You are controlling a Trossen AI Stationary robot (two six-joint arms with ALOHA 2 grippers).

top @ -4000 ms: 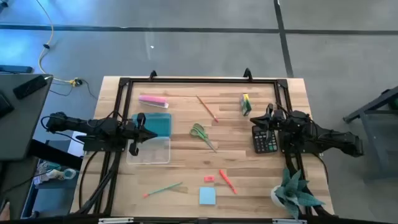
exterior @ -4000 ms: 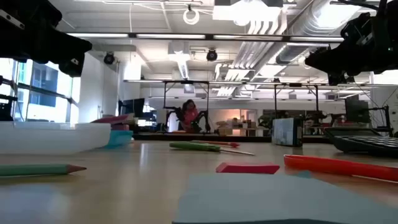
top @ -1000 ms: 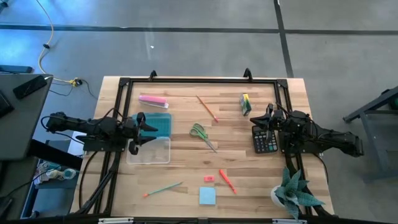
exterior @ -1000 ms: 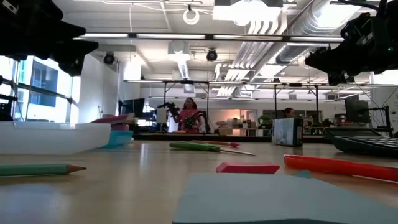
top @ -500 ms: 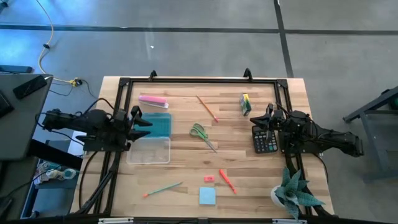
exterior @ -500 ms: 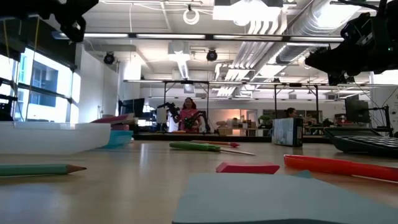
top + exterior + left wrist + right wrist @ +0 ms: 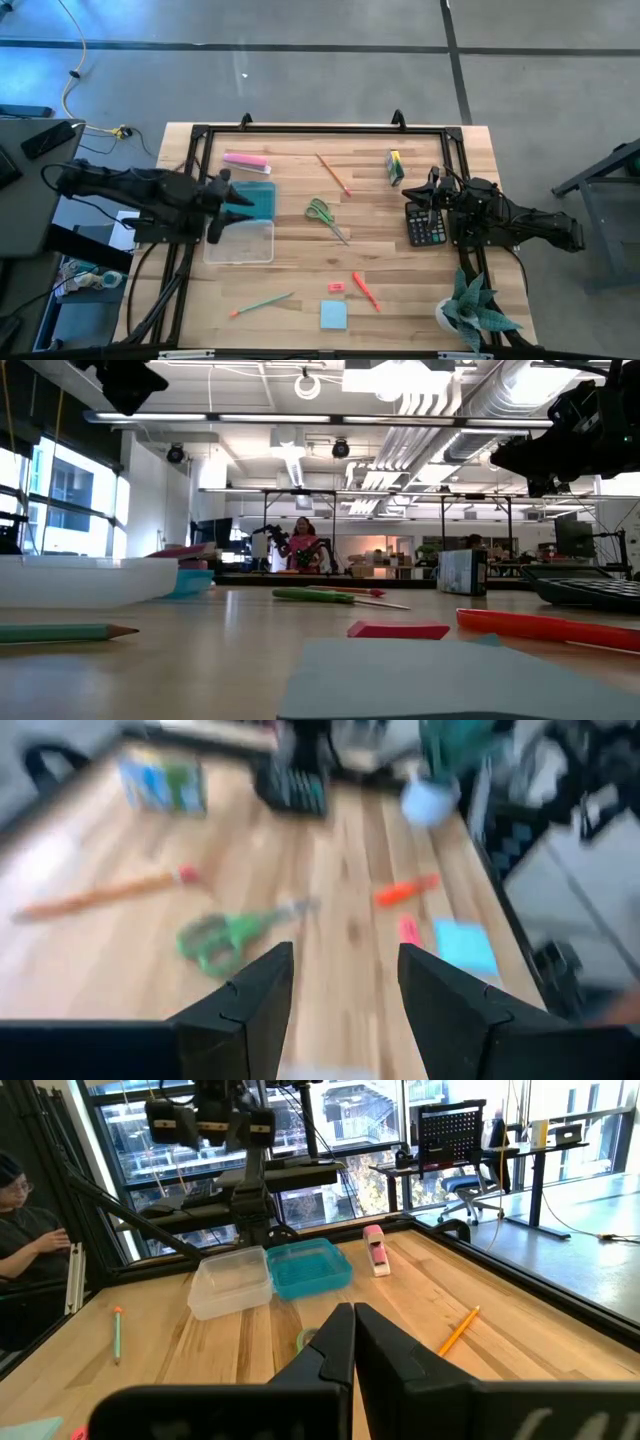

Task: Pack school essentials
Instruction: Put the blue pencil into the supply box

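My left gripper [image 7: 238,197] [image 7: 345,960] hangs open and slanted downward, with nothing between its fingers, above a teal tray [image 7: 256,200] and a clear container [image 7: 240,241]. Spread flat on the table are the green-handled scissors [image 7: 325,217] [image 7: 232,932], wooden pencil [image 7: 333,174], green-yellow block [image 7: 396,167], orange-red pen [image 7: 365,291], tiny red eraser [image 7: 336,288], light-blue note pad [image 7: 334,315] and green pencil [image 7: 262,304]. My right gripper [image 7: 415,196] [image 7: 352,1328] waits shut at the right, level, above a black calculator [image 7: 427,226].
A pink oblong thing [image 7: 247,161] lies beyond the teal tray. A spiky green potted plant [image 7: 472,311] stands at the near right corner. A black frame [image 7: 320,128] runs along the table's far edge and sides. Bare wood lies between scissors and pen.
My left gripper has gone up from just over the containers and tipped so that its fingers slant down at the table. Its fingers have opened partway from shut. Nothing on the table has moved.
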